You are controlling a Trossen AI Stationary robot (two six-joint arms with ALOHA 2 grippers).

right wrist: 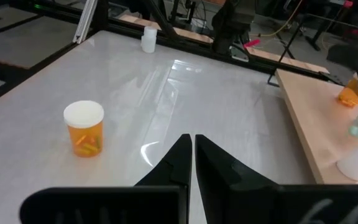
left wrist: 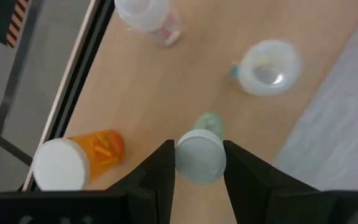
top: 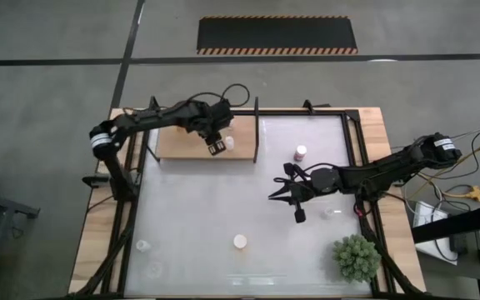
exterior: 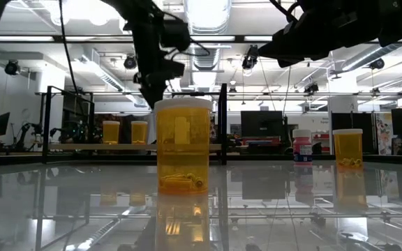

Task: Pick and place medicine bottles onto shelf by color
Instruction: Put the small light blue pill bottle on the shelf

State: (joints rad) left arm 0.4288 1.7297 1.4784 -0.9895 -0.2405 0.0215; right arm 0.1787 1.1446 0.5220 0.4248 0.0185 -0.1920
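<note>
Left gripper (left wrist: pixel 199 163) hung over the pale-wood shelf (left wrist: pixel 166 93), fingers clamped on a white-capped clear bottle (left wrist: pixel 200 155); right gripper (right wrist: pixel 192 154) was closed.

A robotics lab or workshop: a bare concrete floor (top: pixel 48 33) with a hazard-striped mat (top: pixel 277 35), exposed ceiling ducts (exterior: pixel 208 52) and strip lights (exterior: pixel 33 38), dark monitors (exterior: pixel 260 123) on benches, and loose cables (top: pixel 461 192) beside the framed tabletop (top: pixel 215 212).

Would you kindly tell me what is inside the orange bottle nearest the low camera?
Small orange pills lie at the bottom of the orange bottle; its clear wall shows the inside.
</note>
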